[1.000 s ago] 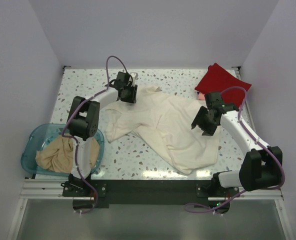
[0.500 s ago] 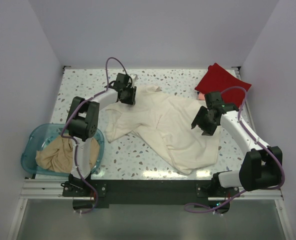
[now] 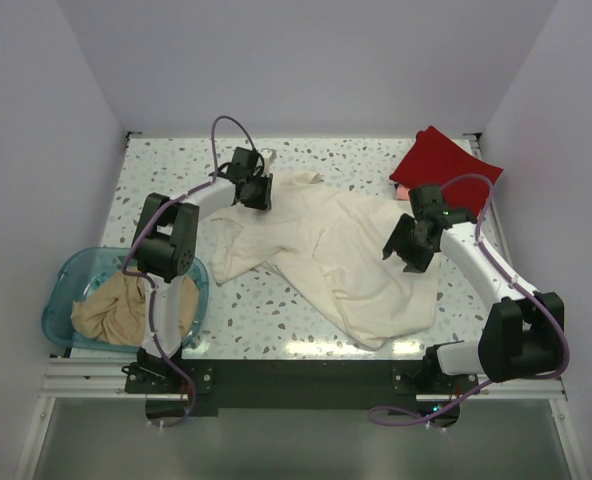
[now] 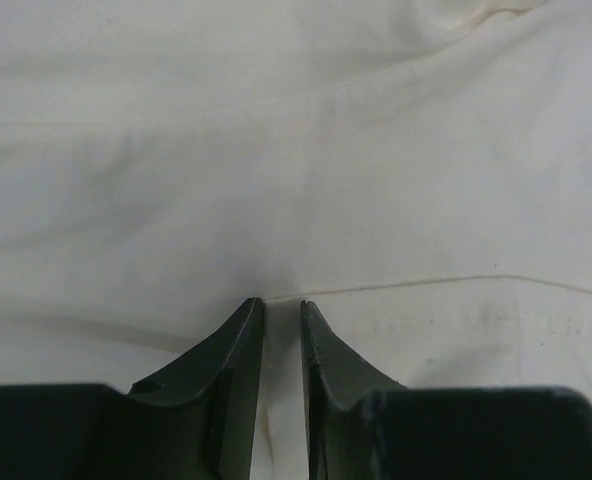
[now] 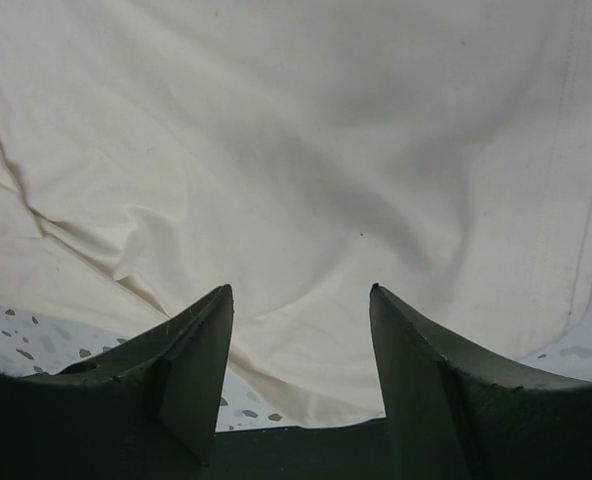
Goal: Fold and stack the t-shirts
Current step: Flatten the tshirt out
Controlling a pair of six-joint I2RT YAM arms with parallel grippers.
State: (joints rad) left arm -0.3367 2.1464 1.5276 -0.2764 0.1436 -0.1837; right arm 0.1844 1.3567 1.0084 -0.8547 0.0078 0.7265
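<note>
Cream-white t-shirt (image 3: 326,250) spread on surface (image 3: 176,160), right of blue tub (image 3: 61,290). Left end effector (image 4: 282,305) beyond tub, fingers (image 4: 244,340) nearly together on cloth; grip impossible to tell. Right end effector (image 5: 301,290) farther right, released, over same cloth.

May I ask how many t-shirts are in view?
4: cream t-shirt spread mid-table, tan t-shirt in the blue tub, folded red t-shirt far right, pink t-shirt barely showing beneath it; more may be hidden.

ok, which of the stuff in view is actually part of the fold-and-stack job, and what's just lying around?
Job:
- cream-white t-shirt, spread out
- red t-shirt, folded
- pink t-shirt, edge showing under the red
- tan t-shirt, in the tub

Lying about:
- blue tub
</note>
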